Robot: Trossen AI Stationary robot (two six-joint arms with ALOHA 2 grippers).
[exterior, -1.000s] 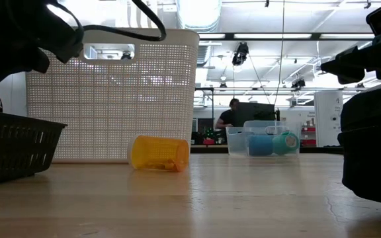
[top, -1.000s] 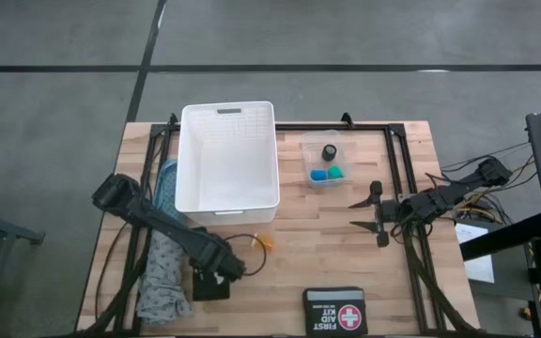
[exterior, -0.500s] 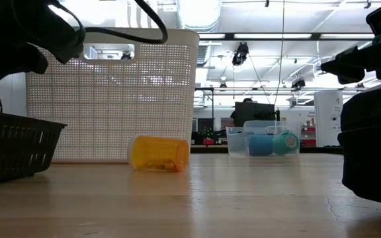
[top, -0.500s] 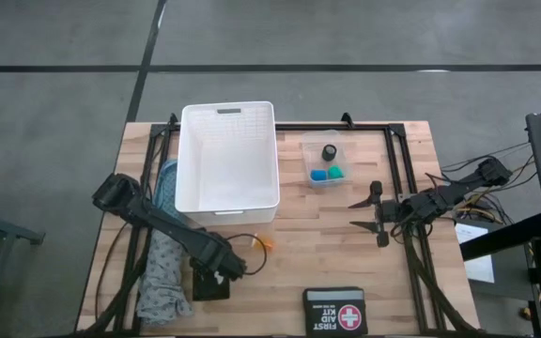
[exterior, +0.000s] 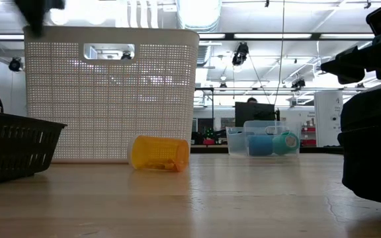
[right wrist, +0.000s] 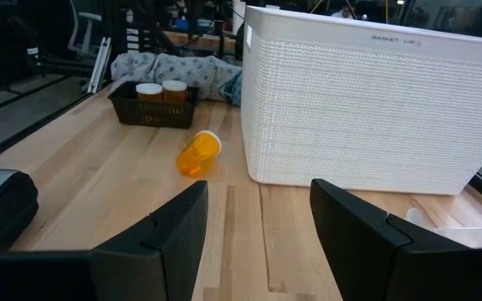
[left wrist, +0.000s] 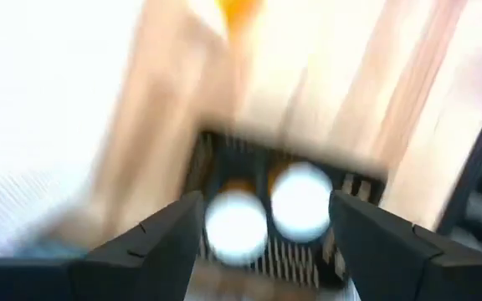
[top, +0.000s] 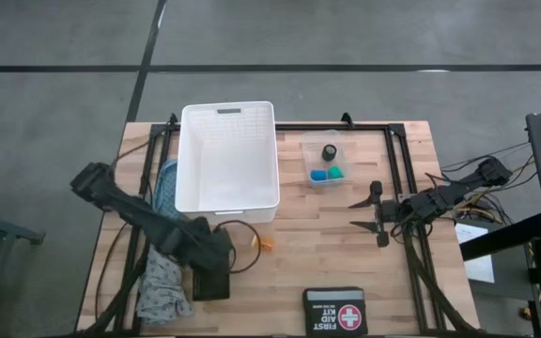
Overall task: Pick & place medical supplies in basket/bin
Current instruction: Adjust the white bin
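Observation:
A large white slotted basket (top: 228,155) stands at the table's far middle. Near its front corner an orange pill bottle (top: 262,244) lies on its side on the wood. A small black basket (top: 210,283) holds two upright white-capped bottles (left wrist: 238,222). My left gripper (left wrist: 266,202) hangs open above that black basket, pointing down, with nothing between its fingers. A teal patterned cloth (top: 162,277) lies along the left edge. My right gripper (top: 359,214) waits open at the right, pointing toward the white basket (right wrist: 375,109).
A clear tub (top: 327,161) with a black, a blue and a green round piece stands right of the white basket. A black case marked FIRST AID KIT (top: 335,310) lies at the near edge. Bare wood lies between the orange bottle (right wrist: 197,155) and my right gripper.
My left gripper has risen from just over the black basket and tipped to point more steeply down; in the low view it has gone up almost out of the picture. The bottles, baskets and cloth have stayed where they were.

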